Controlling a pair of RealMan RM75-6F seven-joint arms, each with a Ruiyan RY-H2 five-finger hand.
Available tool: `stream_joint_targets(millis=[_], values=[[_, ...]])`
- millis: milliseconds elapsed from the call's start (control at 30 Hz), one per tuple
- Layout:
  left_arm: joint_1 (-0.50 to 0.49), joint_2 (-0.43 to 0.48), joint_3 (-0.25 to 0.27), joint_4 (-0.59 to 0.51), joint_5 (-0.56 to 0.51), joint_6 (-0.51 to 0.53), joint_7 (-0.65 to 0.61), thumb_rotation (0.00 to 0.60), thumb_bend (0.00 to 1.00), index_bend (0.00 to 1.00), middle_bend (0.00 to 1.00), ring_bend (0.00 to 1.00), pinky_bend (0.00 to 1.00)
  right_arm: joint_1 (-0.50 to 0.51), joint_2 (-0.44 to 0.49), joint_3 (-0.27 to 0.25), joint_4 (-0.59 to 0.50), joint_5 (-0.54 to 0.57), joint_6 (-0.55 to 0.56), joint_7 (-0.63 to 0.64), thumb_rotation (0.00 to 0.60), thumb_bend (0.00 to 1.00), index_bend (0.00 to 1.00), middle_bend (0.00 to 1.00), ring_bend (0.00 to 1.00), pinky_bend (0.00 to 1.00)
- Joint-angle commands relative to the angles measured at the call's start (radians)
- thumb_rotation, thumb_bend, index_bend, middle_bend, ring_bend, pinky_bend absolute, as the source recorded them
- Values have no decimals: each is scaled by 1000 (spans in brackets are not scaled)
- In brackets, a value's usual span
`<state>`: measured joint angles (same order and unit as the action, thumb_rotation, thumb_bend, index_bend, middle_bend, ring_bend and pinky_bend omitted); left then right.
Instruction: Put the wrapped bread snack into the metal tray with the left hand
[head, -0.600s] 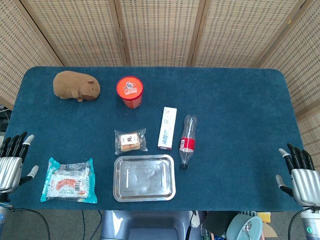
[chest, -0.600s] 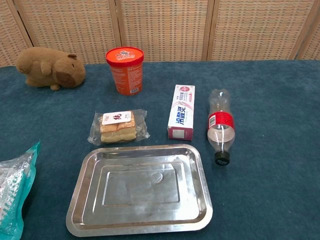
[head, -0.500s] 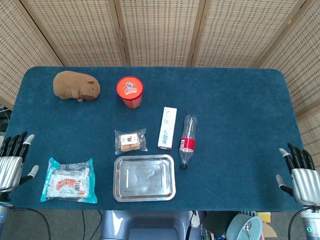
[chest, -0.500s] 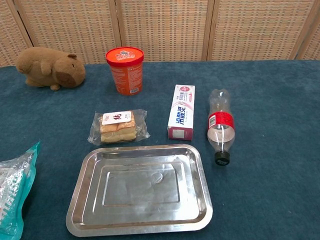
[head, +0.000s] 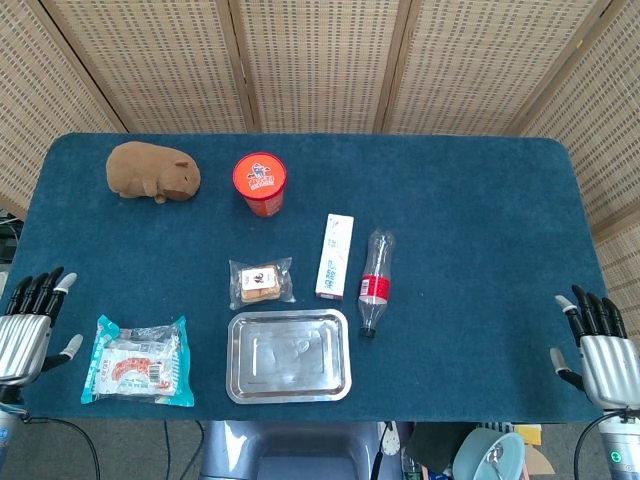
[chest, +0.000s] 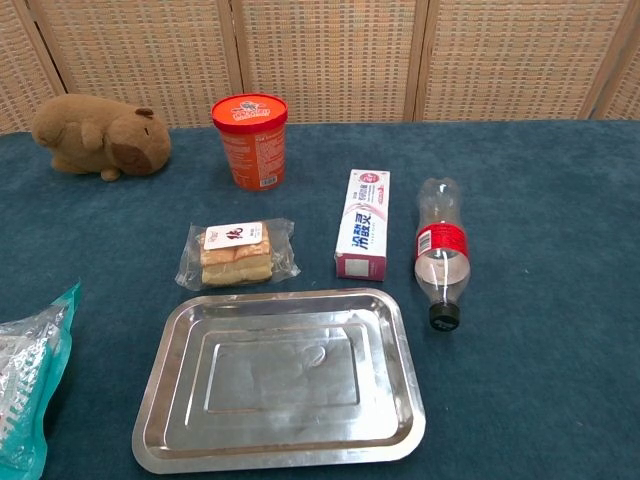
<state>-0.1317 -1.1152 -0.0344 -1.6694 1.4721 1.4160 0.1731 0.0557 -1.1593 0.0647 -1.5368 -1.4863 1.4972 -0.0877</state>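
Observation:
The wrapped bread snack (head: 261, 282) (chest: 236, 254) lies in clear plastic on the blue tabletop, just behind the metal tray (head: 288, 390) (chest: 284, 451), which holds nothing. My left hand (head: 25, 329) hovers at the table's left edge, far left of the snack, fingers spread and holding nothing. My right hand (head: 598, 344) sits at the right edge, also with fingers apart and nothing in it. Neither hand shows in the chest view.
A teal snack bag (head: 140, 361) lies between my left hand and the tray. A toothpaste box (head: 335, 256) and a plastic bottle (head: 374, 281) lie right of the bread. An orange cup (head: 259, 183) and a plush capybara (head: 152, 171) stand farther back.
My left hand has shifted slightly lower at the table's edge. Nothing else has moved.

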Motion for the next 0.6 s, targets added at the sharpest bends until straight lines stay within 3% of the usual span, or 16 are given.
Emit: stream_joint_targets(millis=[33, 233, 433, 600], values=[[-25, 24, 7, -25, -3, -58, -28, 600, 319, 0, 0, 0, 0, 3, -3, 2, 13, 2, -6, 16, 600, 385, 97, 0, 0, 0], [-79, 70, 0, -73, -50, -173, -55, 600, 319, 0, 0, 0, 0, 9, -7, 2, 42, 4, -21, 47, 600, 385, 97, 0, 0, 0], [-162, 98, -45, -115, -144, -309, -84, 600, 317, 0, 0, 0, 0, 12, -12, 0, 83, -1, -27, 95, 600, 385, 97, 0, 0, 0], [-242, 107, -67, -185, -148, -426, -137, 600, 316, 0, 0, 0, 0, 13, -20, 0, 123, -2, -31, 141, 600, 385, 97, 0, 0, 0]])
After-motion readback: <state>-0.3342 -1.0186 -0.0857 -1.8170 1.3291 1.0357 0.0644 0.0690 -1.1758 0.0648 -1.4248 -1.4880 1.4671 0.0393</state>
